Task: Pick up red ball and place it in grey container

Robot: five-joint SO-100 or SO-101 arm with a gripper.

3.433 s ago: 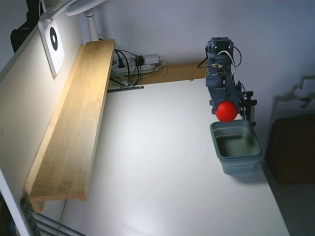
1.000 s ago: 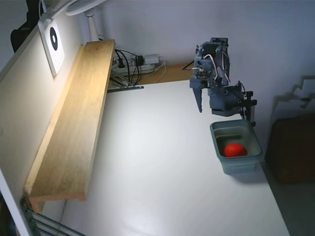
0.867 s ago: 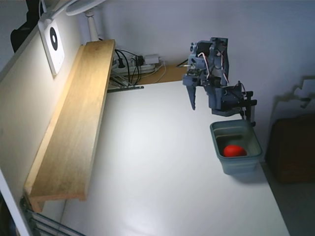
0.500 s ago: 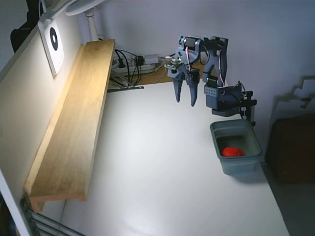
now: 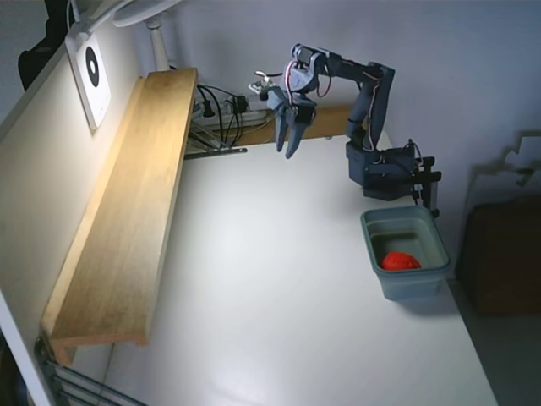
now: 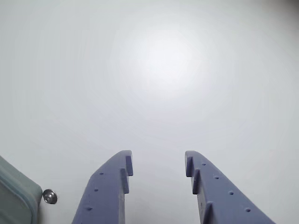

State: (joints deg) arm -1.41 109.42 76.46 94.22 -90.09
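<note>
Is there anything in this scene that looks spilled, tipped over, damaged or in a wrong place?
Nothing stands out. The red ball lies inside the grey container, which stands upright on the white table. The gripper is open and empty above the table, away from the container.

You are looking at a home hobby desk or small maker corner — a plain white table [image 5: 279, 279] pushed against a painted wall. A long wooden shelf [image 5: 127, 211] runs along its left side, a power strip [image 5: 241, 106] with tangled cables sits at the back, and a lamp stand [image 5: 156, 38] rises behind the shelf.
</note>
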